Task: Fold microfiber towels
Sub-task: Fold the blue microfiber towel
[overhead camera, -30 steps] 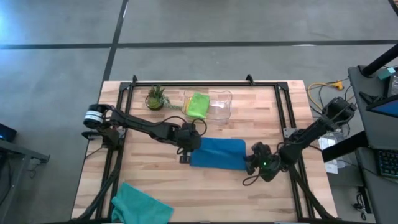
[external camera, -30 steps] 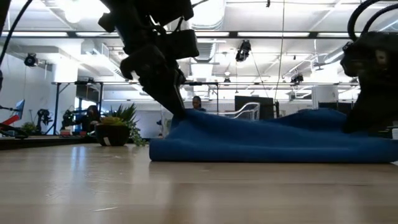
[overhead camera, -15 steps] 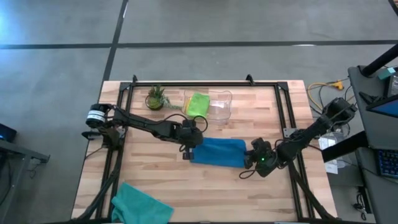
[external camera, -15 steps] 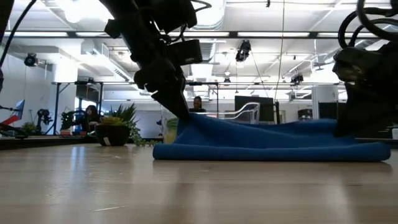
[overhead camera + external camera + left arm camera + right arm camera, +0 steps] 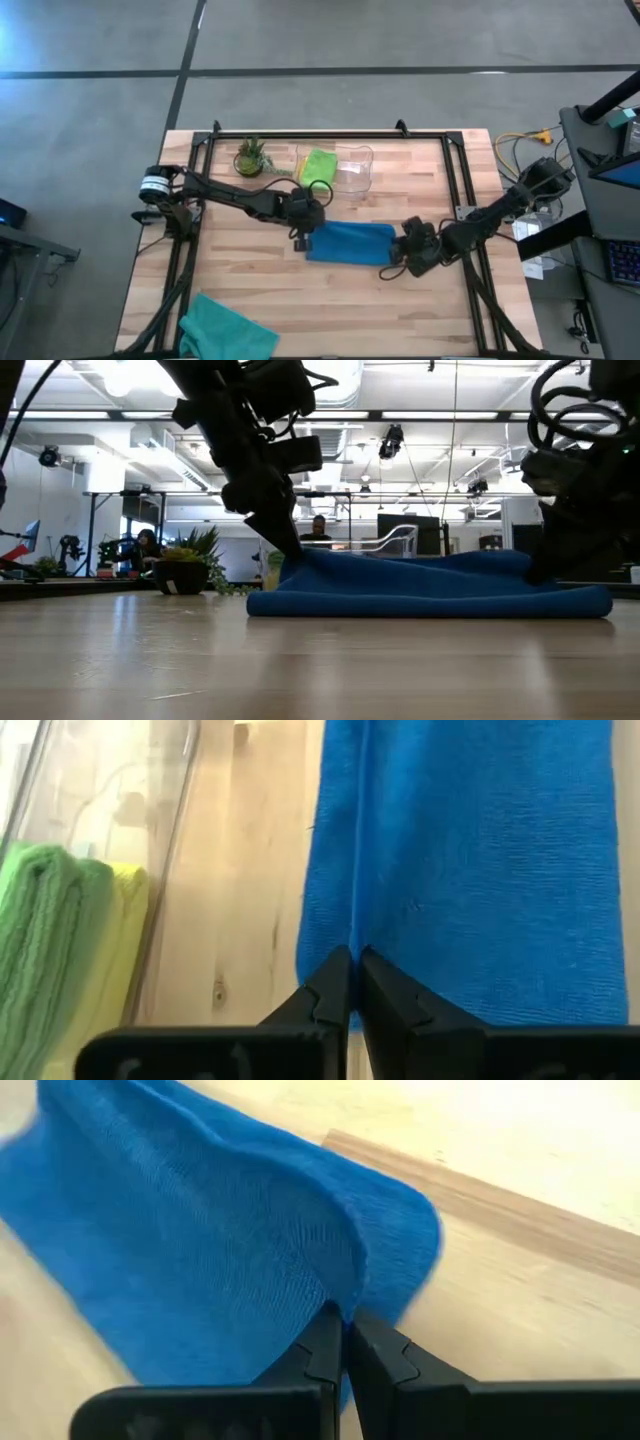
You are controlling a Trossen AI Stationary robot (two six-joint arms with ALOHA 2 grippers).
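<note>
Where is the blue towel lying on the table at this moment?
In the high view the blue towel lies near the table's middle, between the left tool and right tool, just in front of the clear bin.

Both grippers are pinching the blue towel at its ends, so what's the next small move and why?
Probably lay the pinched edge down and let go. The left gripper and right gripper are each shut on an end of the blue towel, which already lies doubled over in a narrow strip on the table, its held edge raised just above the rest.
</note>
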